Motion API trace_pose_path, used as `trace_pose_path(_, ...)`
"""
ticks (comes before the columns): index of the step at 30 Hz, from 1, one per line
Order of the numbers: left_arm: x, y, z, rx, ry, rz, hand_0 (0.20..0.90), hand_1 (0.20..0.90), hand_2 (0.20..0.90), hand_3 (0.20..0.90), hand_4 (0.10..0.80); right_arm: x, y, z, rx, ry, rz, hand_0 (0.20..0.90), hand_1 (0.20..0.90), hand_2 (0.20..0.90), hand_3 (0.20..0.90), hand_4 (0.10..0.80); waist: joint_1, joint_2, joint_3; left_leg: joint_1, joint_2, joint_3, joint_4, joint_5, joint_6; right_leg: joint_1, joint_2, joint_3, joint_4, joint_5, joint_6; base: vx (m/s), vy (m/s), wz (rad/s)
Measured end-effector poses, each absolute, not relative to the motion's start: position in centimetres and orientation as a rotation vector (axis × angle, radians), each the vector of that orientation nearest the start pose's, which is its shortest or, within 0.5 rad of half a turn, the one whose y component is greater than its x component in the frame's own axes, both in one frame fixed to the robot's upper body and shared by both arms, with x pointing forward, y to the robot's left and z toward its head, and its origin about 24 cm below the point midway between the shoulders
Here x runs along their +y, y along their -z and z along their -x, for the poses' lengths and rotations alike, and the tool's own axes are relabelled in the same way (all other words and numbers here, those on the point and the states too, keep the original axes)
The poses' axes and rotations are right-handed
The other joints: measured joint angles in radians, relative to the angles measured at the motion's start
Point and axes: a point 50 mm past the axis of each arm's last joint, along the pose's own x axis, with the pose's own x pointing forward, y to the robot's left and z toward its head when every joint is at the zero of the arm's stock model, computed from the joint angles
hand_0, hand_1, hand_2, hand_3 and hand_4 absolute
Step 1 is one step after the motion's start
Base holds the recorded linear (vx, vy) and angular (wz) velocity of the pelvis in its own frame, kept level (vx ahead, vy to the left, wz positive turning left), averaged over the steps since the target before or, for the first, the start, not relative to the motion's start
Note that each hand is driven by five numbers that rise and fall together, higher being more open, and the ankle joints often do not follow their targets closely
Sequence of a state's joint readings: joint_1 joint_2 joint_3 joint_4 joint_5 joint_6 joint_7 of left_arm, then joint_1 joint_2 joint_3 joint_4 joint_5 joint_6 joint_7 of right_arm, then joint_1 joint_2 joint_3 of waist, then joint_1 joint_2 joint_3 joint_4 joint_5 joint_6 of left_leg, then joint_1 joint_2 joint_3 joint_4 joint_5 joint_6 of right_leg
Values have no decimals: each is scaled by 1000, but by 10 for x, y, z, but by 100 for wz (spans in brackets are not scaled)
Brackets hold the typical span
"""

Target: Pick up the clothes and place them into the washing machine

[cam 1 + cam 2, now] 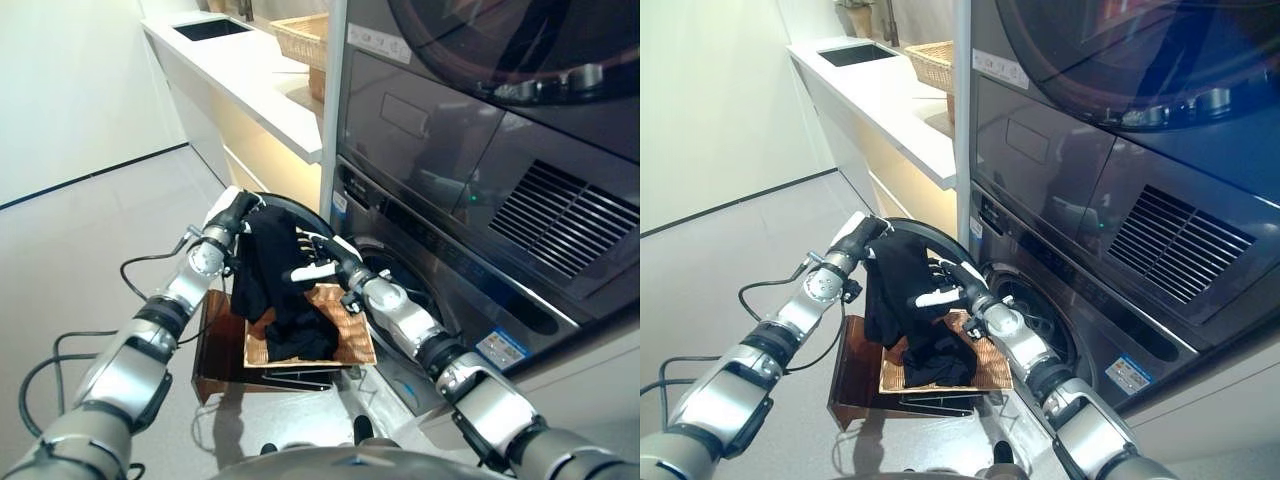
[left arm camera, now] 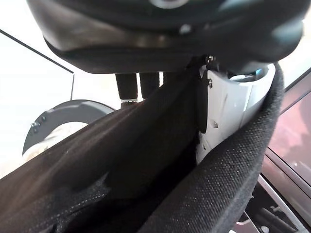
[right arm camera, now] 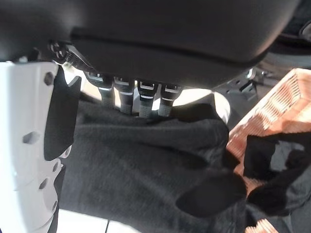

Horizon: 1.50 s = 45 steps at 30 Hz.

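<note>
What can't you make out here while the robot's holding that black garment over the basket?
- Basket contents: covered by the hanging cloth; whether more clothes lie beneath cannot be told.
- Drum opening: mostly behind the right arm.
- Upper machine: cut off by the top edge.

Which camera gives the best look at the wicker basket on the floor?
The left eye view: the wicker basket shows with the black garment hanging into it. The right eye view shows it similarly, the right wrist view only a corner, the left wrist view nothing.
</note>
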State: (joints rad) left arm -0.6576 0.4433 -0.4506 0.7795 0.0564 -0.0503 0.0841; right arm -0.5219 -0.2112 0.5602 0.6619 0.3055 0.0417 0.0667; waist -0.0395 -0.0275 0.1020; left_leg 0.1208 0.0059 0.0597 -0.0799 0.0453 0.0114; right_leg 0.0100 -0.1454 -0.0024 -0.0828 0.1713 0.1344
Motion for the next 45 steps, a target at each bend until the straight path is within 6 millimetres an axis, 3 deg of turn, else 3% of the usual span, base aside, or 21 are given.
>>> trace_pose_path(12, 161, -63, -359, 62, 233, -731, 200, 200, 200, 200, 300, -61, -9, -318, 308, -554, 227, 900, 900, 900, 900, 800, 1, -1, 0, -2, -1, 0, 0, 0, 0, -1, -1, 0, 0, 0, 0, 0, 0, 0)
trace_pose_path(25, 142, -62, -356, 40, 295, -718, 200, 200, 200, 200, 300, -62, -11, -324, 314, -532, 239, 900, 900, 900, 900, 800, 3, -4, -2, -2, -1, 0, 0, 0, 0, -1, -1, 0, 0, 0, 0, 0, 0, 0)
trace_pose_path(42, 134, -63, -355, 45, 324, -639, 200, 200, 200, 200, 300, -64, -5, -323, 343, -522, 216, 900, 900, 900, 900, 800, 7, -4, -2, -2, -1, -1, 0, 0, 0, -1, -1, 0, 0, 0, 0, 0, 0, 0)
trace_pose_path(43, 134, -63, -355, 45, 326, -637, 200, 200, 200, 200, 300, -64, -5, -323, 344, -521, 214, 683, 683, 683, 683, 645, 8, -4, -2, -2, -1, -1, 0, 0, 0, -1, -1, 0, 0, 0, 0, 0, 0, 0)
trace_pose_path(44, 133, -63, -355, 46, 331, -624, 200, 200, 200, 200, 300, -64, -5, -323, 346, -519, 206, 398, 398, 398, 398, 441, 9, -4, -2, -2, -1, -1, 0, 0, 0, -1, -1, 0, 0, 0, 0, 0, 0, 0)
trace_pose_path(45, 133, -63, -354, 45, 333, -622, 200, 200, 200, 200, 300, -64, -5, -323, 346, -519, 204, 230, 230, 230, 230, 322, 10, -4, -2, -2, -1, -1, 0, 0, 0, -1, -1, 0, 0, 0, 0, 0, 0, 0)
